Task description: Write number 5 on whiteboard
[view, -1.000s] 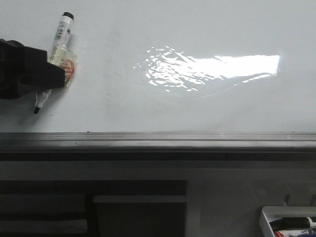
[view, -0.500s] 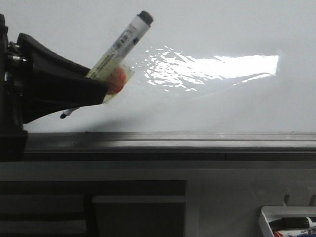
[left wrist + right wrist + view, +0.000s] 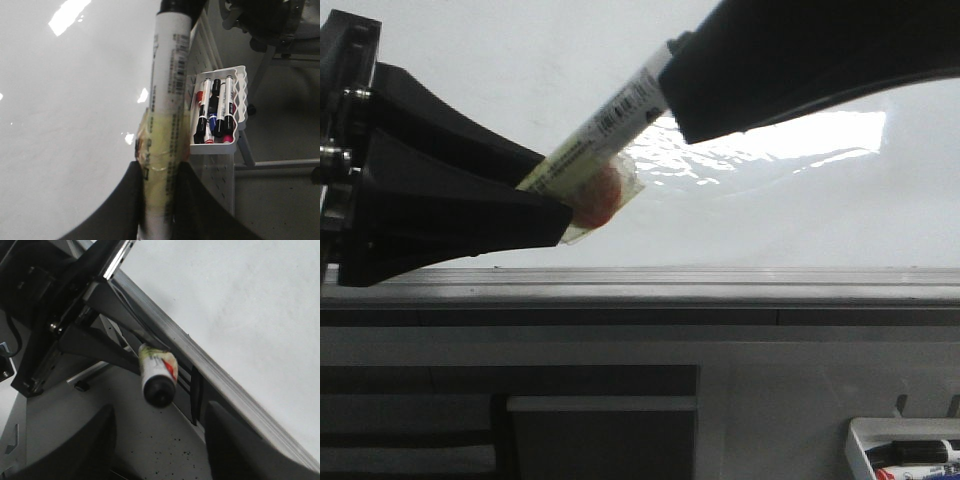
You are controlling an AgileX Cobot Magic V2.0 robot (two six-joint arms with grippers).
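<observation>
Your left gripper (image 3: 555, 215) has its fingers (image 3: 120, 210) clamped on the lower body of a whiteboard marker (image 3: 610, 130), over a wrap of yellowish tape with an orange-red patch. The marker slants up and away from that grip, in front of the whiteboard (image 3: 500, 80).

Your right gripper (image 3: 685, 85) comes in from above the marker; in the front view its dark body covers the marker's upper end. In the right wrist view its fingers (image 3: 75, 450) stand wide apart, with the marker's black end (image 3: 159, 389) seen between them and touching neither (so they hold nothing you can see).

The whiteboard fills the space behind both grippers, glossy, with a bright glare patch (image 3: 790, 140) just past the marker. Its grey metal frame edge (image 3: 720, 285) runs below the left gripper. You see no drawn stroke on the board's visible part, so the number 5 is not there.

A small white tray (image 3: 220, 112) hangs beside the board's frame, holding several markers (image 3: 215, 107) with black, blue and red parts.
</observation>
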